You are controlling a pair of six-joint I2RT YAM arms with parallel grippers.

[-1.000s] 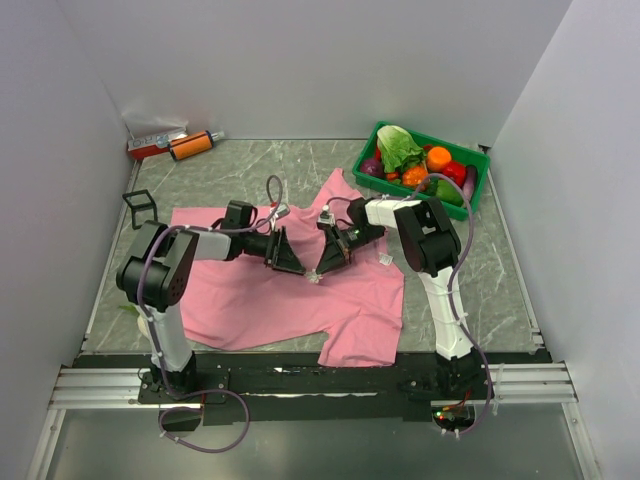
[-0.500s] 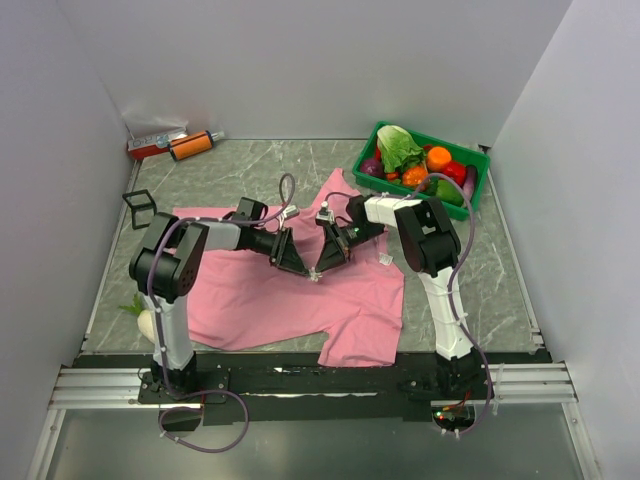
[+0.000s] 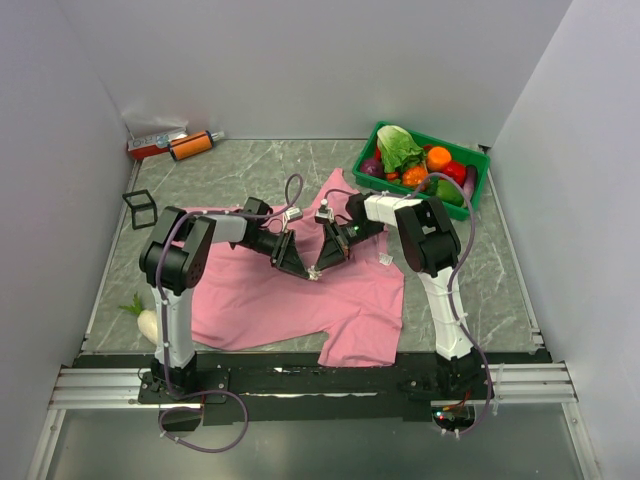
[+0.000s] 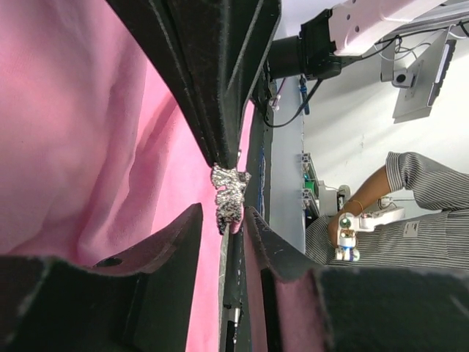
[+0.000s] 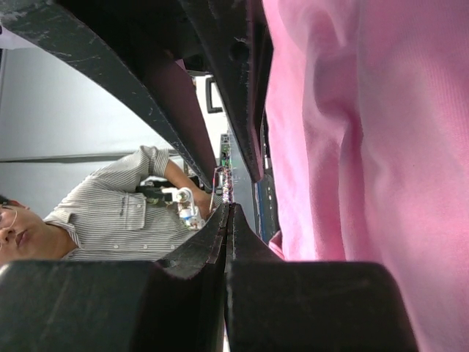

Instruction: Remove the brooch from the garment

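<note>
The pink T-shirt [image 3: 260,300] lies flat on the table, and also fills about half of the left wrist view [image 4: 73,110] and right wrist view [image 5: 366,147]. The brooch [image 3: 313,276] is a tiny silvery speck at the shirt's middle. It sparkles in the left wrist view [image 4: 229,196]. My right gripper [image 3: 318,268] is shut, with its tips [image 5: 229,207] on the brooch's edge [image 5: 222,183]. My left gripper [image 3: 300,266] faces it, tip to tip. Its jaws [image 4: 223,213] stand narrowly open, with the brooch at their tips.
A green crate [image 3: 482,190] of vegetables stands at the back right. An orange tube [image 3: 190,145] lies at the back left. A black wire frame [image 3: 140,208] and a white radish [image 3: 147,320] are at the left. A person shows beyond the table's edge [image 5: 110,220].
My left gripper has partly closed its jaws where its tips meet the right gripper's at the brooch. The right gripper has stayed put.
</note>
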